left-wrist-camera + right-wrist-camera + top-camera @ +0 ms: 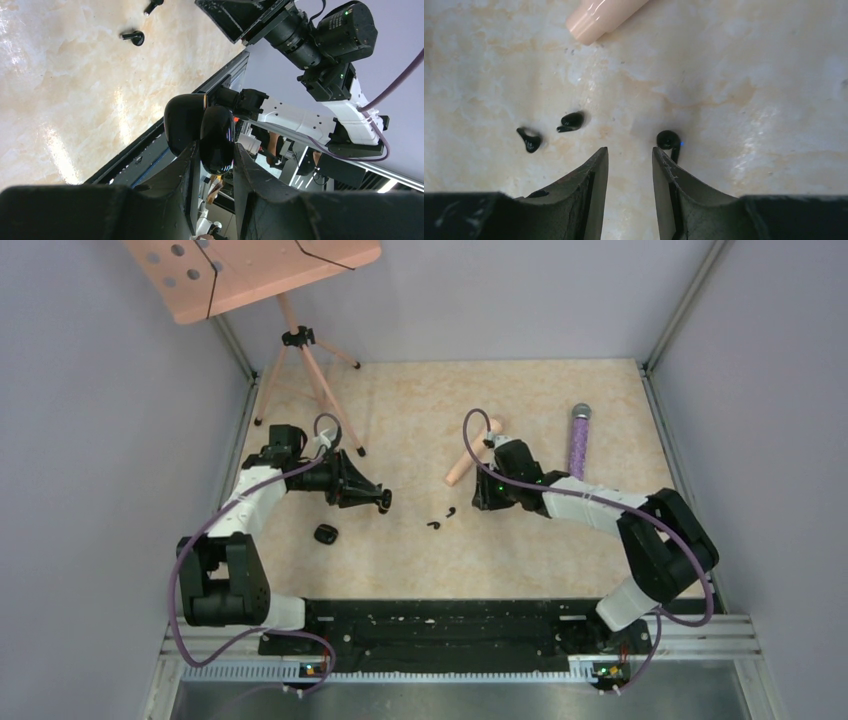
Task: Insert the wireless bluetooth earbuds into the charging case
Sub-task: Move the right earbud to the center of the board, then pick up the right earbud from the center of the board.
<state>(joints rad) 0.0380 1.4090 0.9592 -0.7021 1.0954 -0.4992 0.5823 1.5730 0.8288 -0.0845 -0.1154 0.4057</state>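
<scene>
Glossy beige marbled tabletop (560,400) between plain grey walls (100,440). The left gripper (215,152), pointing right, clamps the shiny black pebble-shaped charging case (182,125), its lid ajar. Two tiny comma-shaped earbuds (571,121) lie mid-table, just left of the down-tilted right gripper (629,165), whose jaws are partly apart and empty.

Light: bright, even | glare — tabletop (57,145) sheen, charging case (218,134) glint | blur: foreground edges soft, perhaps defocused
</scene>
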